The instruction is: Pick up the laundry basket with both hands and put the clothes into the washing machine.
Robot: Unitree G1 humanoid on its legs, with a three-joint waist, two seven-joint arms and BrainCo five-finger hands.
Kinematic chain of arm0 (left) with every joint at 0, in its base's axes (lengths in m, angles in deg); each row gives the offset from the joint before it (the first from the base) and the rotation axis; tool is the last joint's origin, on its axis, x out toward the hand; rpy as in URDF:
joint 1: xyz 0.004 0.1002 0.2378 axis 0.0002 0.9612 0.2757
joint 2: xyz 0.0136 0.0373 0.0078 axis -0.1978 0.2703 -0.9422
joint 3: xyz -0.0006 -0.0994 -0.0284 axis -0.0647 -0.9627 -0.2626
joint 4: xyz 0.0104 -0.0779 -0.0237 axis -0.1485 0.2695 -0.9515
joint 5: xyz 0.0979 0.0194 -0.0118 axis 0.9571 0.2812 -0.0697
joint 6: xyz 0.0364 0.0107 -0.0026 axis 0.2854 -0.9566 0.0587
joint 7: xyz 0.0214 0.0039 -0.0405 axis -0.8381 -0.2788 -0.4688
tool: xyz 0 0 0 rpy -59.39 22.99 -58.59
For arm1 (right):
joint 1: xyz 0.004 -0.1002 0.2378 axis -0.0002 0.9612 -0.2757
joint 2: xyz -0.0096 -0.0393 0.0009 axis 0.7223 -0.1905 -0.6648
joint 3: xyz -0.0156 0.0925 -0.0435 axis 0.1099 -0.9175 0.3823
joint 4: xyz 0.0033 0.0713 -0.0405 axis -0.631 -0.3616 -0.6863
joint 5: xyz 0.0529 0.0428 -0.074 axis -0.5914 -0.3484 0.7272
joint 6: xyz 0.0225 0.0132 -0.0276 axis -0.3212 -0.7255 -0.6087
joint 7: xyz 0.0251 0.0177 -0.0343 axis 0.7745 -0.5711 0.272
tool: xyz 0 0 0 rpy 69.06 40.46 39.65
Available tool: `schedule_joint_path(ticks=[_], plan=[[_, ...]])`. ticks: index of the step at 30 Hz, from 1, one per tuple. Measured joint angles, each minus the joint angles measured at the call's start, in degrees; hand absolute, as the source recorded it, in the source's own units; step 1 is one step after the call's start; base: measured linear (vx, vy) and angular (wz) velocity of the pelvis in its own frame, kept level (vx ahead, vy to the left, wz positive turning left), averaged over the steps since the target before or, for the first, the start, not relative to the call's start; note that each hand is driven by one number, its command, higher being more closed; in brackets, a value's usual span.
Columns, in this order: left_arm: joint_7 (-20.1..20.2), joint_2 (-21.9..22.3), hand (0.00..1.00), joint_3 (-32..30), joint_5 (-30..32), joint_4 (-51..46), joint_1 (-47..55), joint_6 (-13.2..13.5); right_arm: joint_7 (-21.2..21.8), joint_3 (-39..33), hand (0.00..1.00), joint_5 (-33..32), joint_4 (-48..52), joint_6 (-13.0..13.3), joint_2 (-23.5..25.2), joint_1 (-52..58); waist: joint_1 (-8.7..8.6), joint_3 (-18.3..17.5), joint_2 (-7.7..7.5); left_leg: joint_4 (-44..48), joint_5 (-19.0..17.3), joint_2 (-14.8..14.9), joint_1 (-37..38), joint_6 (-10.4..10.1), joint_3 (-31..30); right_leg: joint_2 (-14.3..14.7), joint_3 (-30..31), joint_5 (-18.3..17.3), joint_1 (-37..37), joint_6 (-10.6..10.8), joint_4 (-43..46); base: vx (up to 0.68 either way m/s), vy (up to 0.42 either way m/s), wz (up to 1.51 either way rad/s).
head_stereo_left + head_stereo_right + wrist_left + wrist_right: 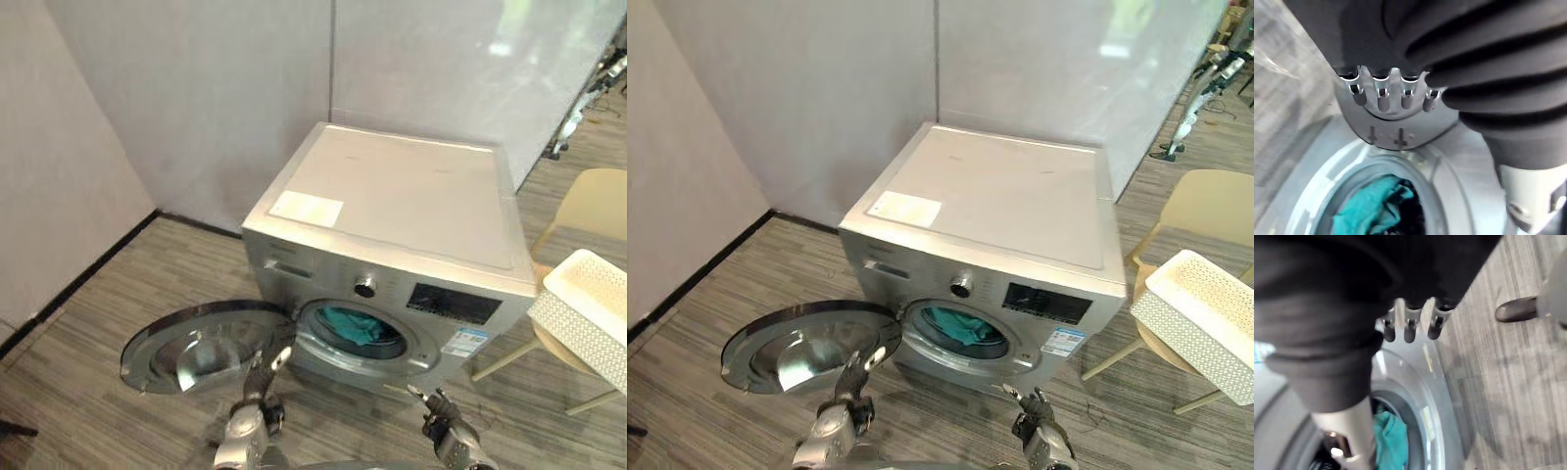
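The washing machine is silver and stands on the grey wood floor, near a corner of the room. Its round hole faces the robot. The round door is wide open. It has swung out to the robot's left, and its shiny inside faces the robot.

The clothes are inside the hole of the washing machine. They are blue-green and all bunched up in a lump, so they have no clear long side. They sit low in the hole, a bit toward the left.

The white laundry basket is well apart from both hands, off to the robot's right. It rests on a yellow chair just beside the washing machine. Its open top faces up and is tipped a little. Its long side runs from near the machine out to the right edge of the picture, where part of it is cut off. I cannot see anything in it.

The left robot hand is low down in front of the door. Its fingers reach out toward the machine and hold nothing.

The right robot hand is low down in front of the machine's right side. Its fingers are loose and its thumb sticks out. It holds nothing too.
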Motion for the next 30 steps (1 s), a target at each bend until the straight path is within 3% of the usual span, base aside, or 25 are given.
schedule_joint_path(ticks=[2,3,4,7,8,9,10,12,13,15,16,17,18,19,20,21,23,24,25,27,30], plan=[[0.4,-0.7,0.00,1.6,-1.3,-3.6,0.1,0.1,0.6,2.0,0.00,0.3,-2.8,0.0,0.2,-0.3,0.26,-0.4,-1.03,-3.3,-0.7,-2.4,-0.3,-1.2,-3.5,2.1,-0.6,1.6,0.8,-2.7,-3.3,-0.07,0.031,0.63],[0.5,-0.4,0.00,3.4,-2.7,-7.4,0.4,0.2,0.6,2.3,0.00,0.5,-3.6,0.0,-0.6,-1.0,0.27,0.1,0.24,-4.6,-2.9,-3.1,0.3,-4.3,-5.6,1.4,-0.4,3.8,1.2,-2.3,-3.3,-0.07,0.235,0.58],[1.5,-0.6,0.00,4.8,-3.8,-12.0,1.0,0.4,0.6,2.3,0.00,0.8,-4.3,0.0,-0.9,-1.6,0.34,0.6,1.58,-6.1,-4.7,-3.9,0.6,-4.9,-6.0,0.6,-0.6,3.9,0.7,-2.2,-2.3,-0.09,0.318,0.46],[3.3,-1.7,0.00,6.2,-5.6,-18.5,1.7,1.0,0.5,3.4,0.00,0.9,-4.7,0.0,-0.8,-2.6,0.46,0.4,2.17,-11.1,-5.7,-6.3,0.6,-4.3,-4.6,-2.3,-0.5,6.3,-1.9,-1.2,-1.6,-0.17,0.246,0.22],[4.1,-2.4,0.00,6.6,-6.1,-20.3,1.9,1.4,0.4,3.5,0.00,0.8,-4.6,0.0,-0.7,-3.5,0.52,0.3,2.11,-14.1,-5.9,-7.5,0.5,-3.0,-4.4,-3.4,-0.1,7.9,-3.8,-1.2,-1.6,-0.23,0.162,-0.06],[4.3,-3.0,0.00,6.7,-6.1,-20.6,2.0,1.7,0.3,3.6,0.00,0.7,-4.6,0.0,-0.5,-3.7,0.69,0.2,1.42,-14.8,-5.2,-8.4,0.2,-2.4,-3.8,-4.2,0.4,8.6,-4.8,-1.3,-1.8,-0.40,0.159,-0.29],[5.1,-4.5,0.00,6.9,-6.1,-21.1,2.9,1.9,0.3,4.4,0.00,0.4,-4.5,0.1,-0.3,-4.0,0.86,-0.4,-0.38,-17.1,-4.6,-10.7,-0.9,-1.5,-1.9,-6.2,2.6,9.3,-7.3,-1.0,-2.3,-0.30,0.064,-0.32],[5.4,-5.0,0.00,6.2,-6.1,-21.3,4.7,1.9,0.4,4.7,0.00,0.1,-4.4,0.1,-0.4,-3.5,0.59,-1.2,-2.03,-20.0,-3.4,-13.1,-1.6,-0.5,0.4,-7.9,4.5,8.3,-10.1,-1.5,-3.6,-0.21,0.050,-0.35],[5.7,-5.2,0.00,5.6,-6.0,-21.3,6.3,1.9,0.5,4.8,0.00,0.1,-3.7,0.2,-0.3,-2.8,0.48,-1.3,-2.51,-20.9,-2.7,-14.3,-1.2,0.0,2.0,-8.3,5.5,7.1,-11.2,-3.4,-5.0,-0.08,0.076,-0.34],[6.0,-4.4,0.00,4.9,-5.8,-21.2,7.5,1.9,0.7,4.7,0.00,0.1,-2.3,0.1,-0.6,-1.0,0.48,-1.1,-2.02,-19.8,-1.7,-13.1,-2.2,0.7,2.9,-7.4,6.5,7.4,-11.7,-4.4,-5.3,-0.09,0.025,-0.38],[6.2,-4.2,0.00,3.8,-5.0,-21.2,8.5,1.9,0.7,4.6,0.00,0.1,-2.2,0.0,-0.3,0.2,0.48,-1.0,-1.96,-19.8,-1.6,-12.4,-1.8,0.9,3.5,-6.6,6.4,6.0,-11.1,-9.7,-5.2,-0.18,0.035,-0.40],[5.9,-3.0,0.00,1.0,-4.7,-22.5,9.2,1.9,0.7,3.9,0.00,0.0,0.6,0.5,-0.4,2.0,0.01,-1.4,0.15,-21.1,-0.6,-9.2,-1.2,2.2,3.7,-3.9,4.8,-5.6,-11.3,-13.6,-1.3,-0.20,0.060,-0.19],[4.9,-2.6,0.00,-1.3,-4.3,-23.8,9.3,2.1,0.7,3.3,0.00,0.0,1.6,0.5,0.0,2.5,-0.02,-1.6,-1.11,-22.1,0.4,-8.2,-0.5,2.3,4.0,-3.8,6.5,-4.5,-13.2,-11.4,10.1,-0.09,0.031,0.08],[4.0,-2.7,0.00,-2.9,-3.8,-24.0,9.4,2.3,0.7,3.3,0.00,-0.1,2.6,0.7,0.6,3.7,0.07,-1.6,-1.48,-22.9,0.8,-7.8,0.4,1.9,4.2,-3.0,7.1,-4.1,-12.9,-10.8,18.3,-0.03,-0.045,0.27],[2.6,-3.0,0.00,-5.1,-3.1,-24.4,9.6,2.5,0.8,3.3,0.00,-0.2,3.4,0.9,1.9,5.6,0.52,-2.9,-3.63,-23.7,1.0,-8.0,0.8,1.4,4.1,-1.1,8.0,-1.7,-11.3,-9.3,24.9,0.02,-0.079,0.15],[1.3,-2.4,0.00,-6.9,-2.5,-25.1,9.8,2.7,0.8,3.3,0.00,-0.3,3.4,0.9,2.4,6.0,1.41,-3.3,-4.67,-24.8,1.5,-8.1,0.8,0.8,4.0,-0.4,7.8,-2.1,-10.7,-8.5,23.9,0.03,-0.073,0.02],[0.1,-2.0,0.00,-8.4,-2.1,-25.2,9.7,2.6,1.0,3.1,0.00,-0.3,3.5,1.0,2.7,5.9,1.50,-3.5,-4.66,-27.7,3.1,-7.8,1.3,-0.1,3.7,1.0,8.2,-0.5,-10.9,-7.9,22.3,0.02,-0.035,0.03],[-1.3,-1.3,0.00,-9.5,-1.7,-25.5,9.8,2.6,1.0,2.9,0.00,-0.3,3.5,1.1,2.4,5.9,1.48,-3.5,-3.80,-30.4,4.8,-8.0,1.7,-0.3,3.0,1.7,8.4,-0.5,-10.6,-7.8,20.2,0.10,-0.053,0.16],[-2.7,-0.5,0.00,-11.3,-1.4,-26.1,9.7,2.7,0.9,2.7,0.00,-0.3,3.5,1.1,2.2,5.9,1.26,-4.2,-4.23,-33.0,7.4,-8.1,2.7,-0.2,3.0,1.7,8.5,-0.5,-9.9,-7.8,17.8,0.12,-0.059,0.10],[-4.3,0.3,0.00,-13.1,-1.4,-26.2,9.4,2.9,0.9,2.2,0.00,-0.3,3.5,1.2,1.7,5.9,0.94,-4.2,-3.70,-35.8,10.3,-8.5,3.6,0.0,3.3,2.1,8.9,-1.0,-8.3,-7.1,13.8,0.10,-0.086,0.08],[-6.6,0.5,0.00,-17.1,-1.4,-28.3,9.3,3.2,0.9,2.3,0.00,-0.1,3.5,1.2,1.5,5.3,0.98,-4.3,-3.31,-36.6,11.0,-8.8,3.6,-0.2,4.7,3.7,11.7,-1.3,-5.4,-6.3,5.3,0.01,-0.077,-0.22]])
